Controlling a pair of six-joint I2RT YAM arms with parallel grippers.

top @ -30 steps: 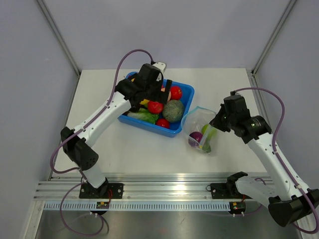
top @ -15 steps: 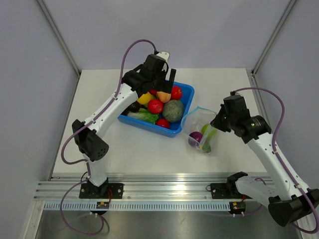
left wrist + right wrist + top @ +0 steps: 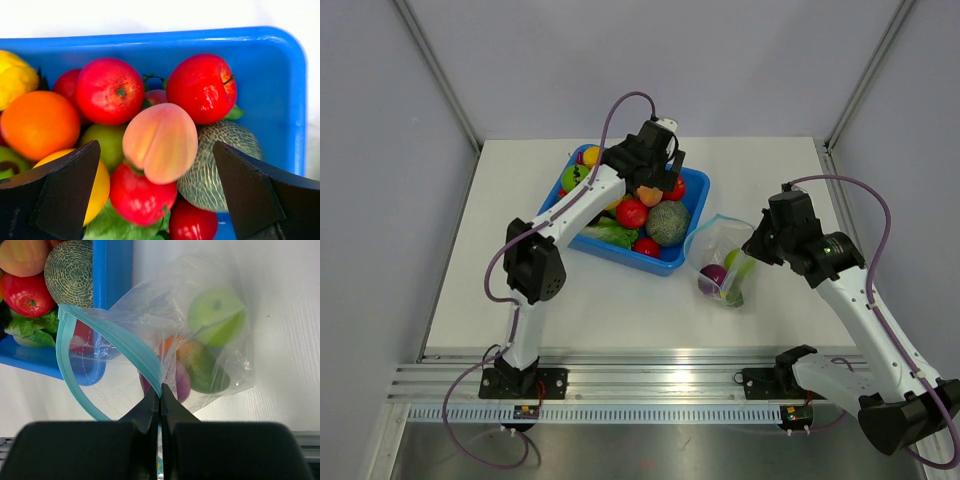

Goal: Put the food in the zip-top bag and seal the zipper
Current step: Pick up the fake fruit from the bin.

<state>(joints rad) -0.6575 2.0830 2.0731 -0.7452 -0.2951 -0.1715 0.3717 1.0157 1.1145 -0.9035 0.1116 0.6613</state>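
The food lies piled in a blue bin [image 3: 695,185]: a peach [image 3: 160,142], red apples [image 3: 201,87], an orange [image 3: 37,122], a netted melon [image 3: 225,160] and leafy greens. My left gripper [image 3: 655,172] hangs open over the pile, its jaws either side of the peach without touching it [image 3: 155,146]. The zip-top bag [image 3: 725,258] lies right of the bin with its mouth open. It holds a green apple [image 3: 217,315], a purple piece [image 3: 181,382] and an orange piece. My right gripper [image 3: 160,390] is shut on the zipper [image 3: 115,335] at the mouth's edge.
The blue bin's wall [image 3: 112,270] sits close against the bag's open mouth. Grey walls enclose the table on three sides. A metal rail runs along the near edge [image 3: 650,385].
My left gripper has shifted a little to the right, over the peach. The right arm and the bag have not moved.
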